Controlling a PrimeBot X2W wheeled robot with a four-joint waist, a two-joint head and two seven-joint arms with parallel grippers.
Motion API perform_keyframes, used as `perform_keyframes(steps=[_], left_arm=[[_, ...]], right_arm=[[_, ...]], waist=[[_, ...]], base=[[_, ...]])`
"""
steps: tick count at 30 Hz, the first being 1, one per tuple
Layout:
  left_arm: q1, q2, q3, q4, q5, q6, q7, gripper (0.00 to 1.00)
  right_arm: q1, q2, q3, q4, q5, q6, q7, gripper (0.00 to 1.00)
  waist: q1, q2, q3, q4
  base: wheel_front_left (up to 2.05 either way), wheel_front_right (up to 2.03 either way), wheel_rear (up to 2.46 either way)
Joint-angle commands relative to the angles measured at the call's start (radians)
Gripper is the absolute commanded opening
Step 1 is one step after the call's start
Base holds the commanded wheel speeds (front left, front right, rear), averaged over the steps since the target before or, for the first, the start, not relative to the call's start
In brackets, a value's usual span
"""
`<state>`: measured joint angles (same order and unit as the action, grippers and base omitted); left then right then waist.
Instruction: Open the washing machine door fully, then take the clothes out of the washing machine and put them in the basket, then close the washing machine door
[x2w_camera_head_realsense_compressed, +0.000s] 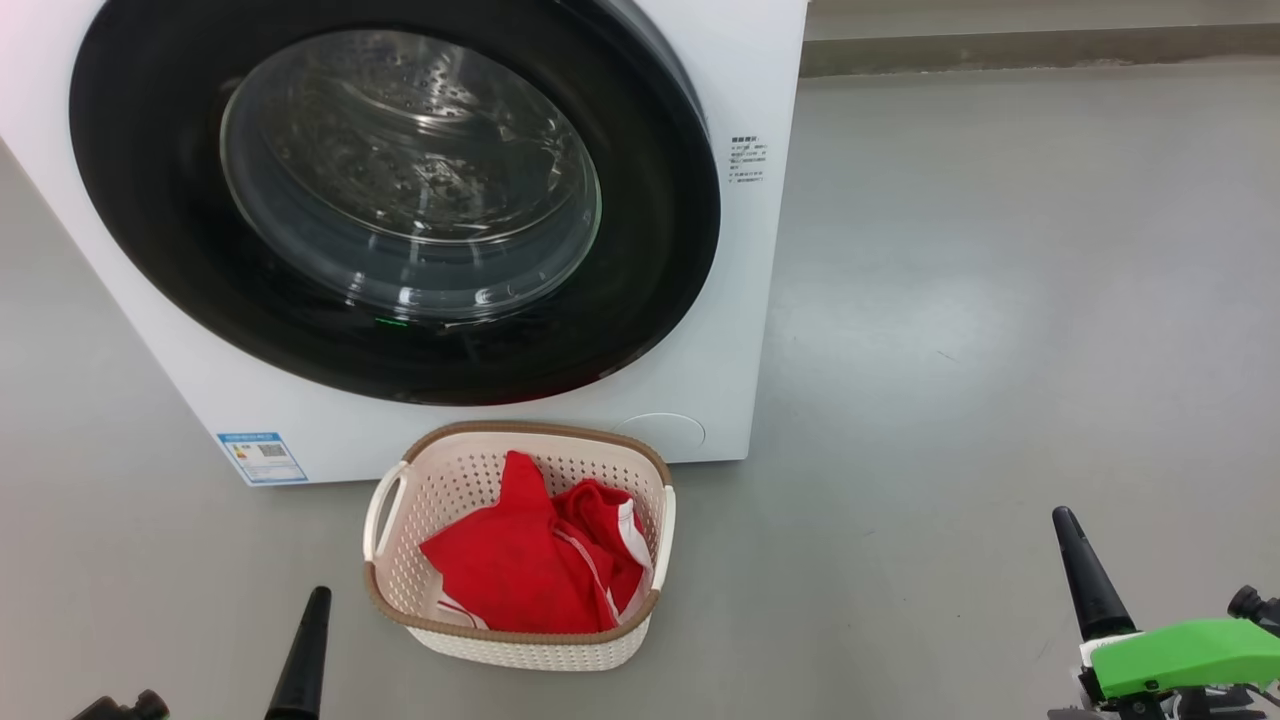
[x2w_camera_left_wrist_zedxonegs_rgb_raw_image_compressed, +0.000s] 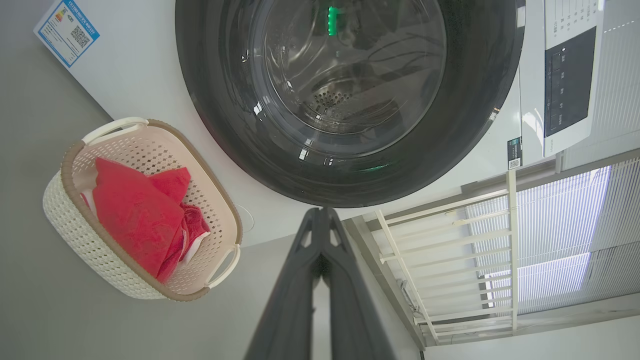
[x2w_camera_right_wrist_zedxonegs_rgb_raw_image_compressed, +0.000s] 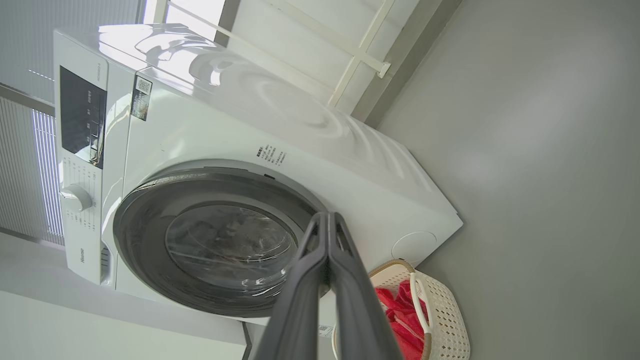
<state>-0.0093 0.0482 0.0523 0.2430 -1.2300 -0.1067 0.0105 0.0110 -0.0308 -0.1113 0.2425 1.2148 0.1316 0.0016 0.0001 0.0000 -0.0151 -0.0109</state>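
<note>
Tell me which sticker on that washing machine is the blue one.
The blue label at the front's lower left corner, by the basket. The text label right of the door is dark print; the sticker by the control panel is dark.

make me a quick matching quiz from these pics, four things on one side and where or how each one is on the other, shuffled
1 washing machine door
2 clothes
3 basket
4 left gripper

a on the floor before the washing machine
b closed
c fingers together, holding nothing
d heaped in the basket

Pairs: 1-b, 2-d, 3-a, 4-c
</note>
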Motion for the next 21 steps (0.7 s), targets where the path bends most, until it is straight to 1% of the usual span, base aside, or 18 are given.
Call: perform_keyframes(steps=[1,21], left_arm=[[-0.054,0.007,0.03,-0.017,-0.035,-0.011,0.01,0.0],[-0.085,0.004,0.05,-0.002,-0.246,-0.019,0.068,0.0]], right_arm=[[-0.068,-0.018,0.015,-0.022,0.042,0.0,0.009,0.0],[-0.102,-0.023,0.009,-0.005,0.263,-0.001,0.068,0.0]], waist=[[-0.0001,0.0,0.001,0.001],[-0.0001,0.0,0.01,0.007]], base=[[0.0,0.0,0.0],[0.0,0.0,0.0]])
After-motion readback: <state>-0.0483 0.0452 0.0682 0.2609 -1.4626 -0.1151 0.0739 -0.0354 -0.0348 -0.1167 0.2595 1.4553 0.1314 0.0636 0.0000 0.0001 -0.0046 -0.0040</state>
